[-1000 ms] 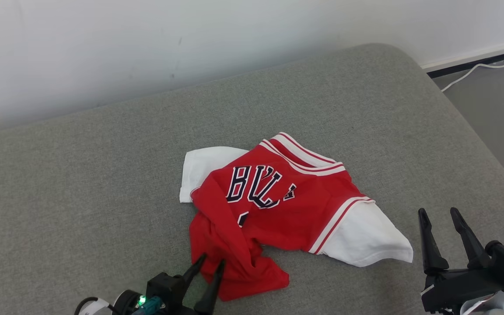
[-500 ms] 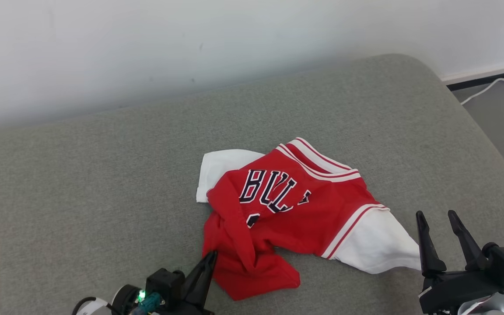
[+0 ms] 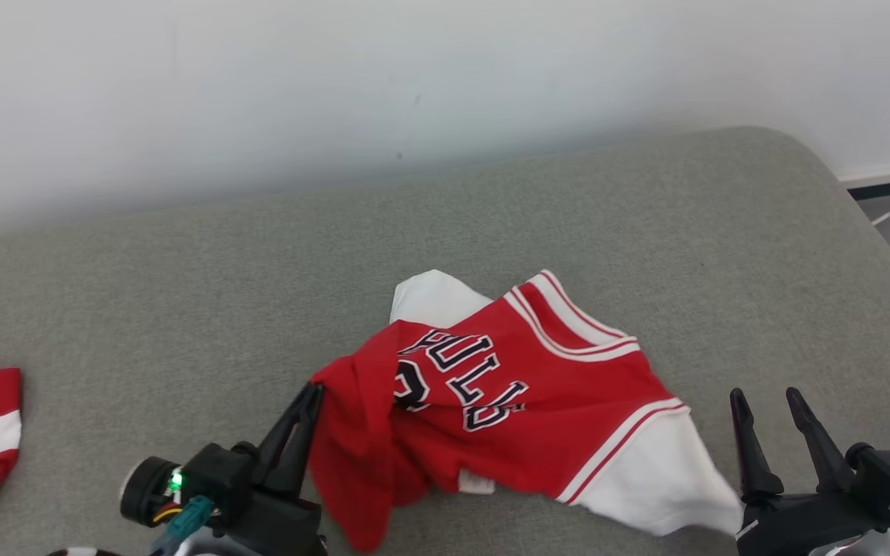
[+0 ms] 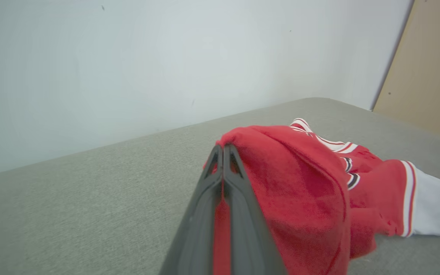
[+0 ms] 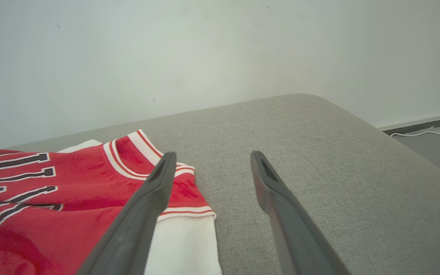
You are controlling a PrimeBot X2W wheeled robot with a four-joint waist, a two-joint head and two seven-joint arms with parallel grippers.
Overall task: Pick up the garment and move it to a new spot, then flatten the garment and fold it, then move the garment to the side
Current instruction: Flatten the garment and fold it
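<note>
The left hand [image 3: 314,390] clamps a red fold of the garment [image 3: 568,386], lower centre; the right hand [image 3: 764,395] stands wide, empty. The cloth looks soft, light and floppy, best gripped at its edges.

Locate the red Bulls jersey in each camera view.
Head view: jersey lower centre, left edge pinched by the left gripper's shut fingers.
Left wrist view: jersey right of centre, draped off the fingers.
Right wrist view: jersey lower left.
Shared landmark: striped neck trim.

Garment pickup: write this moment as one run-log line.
left gripper: shut on garment edge | right gripper: open, free | garment: edge raised, rest on table
</note>
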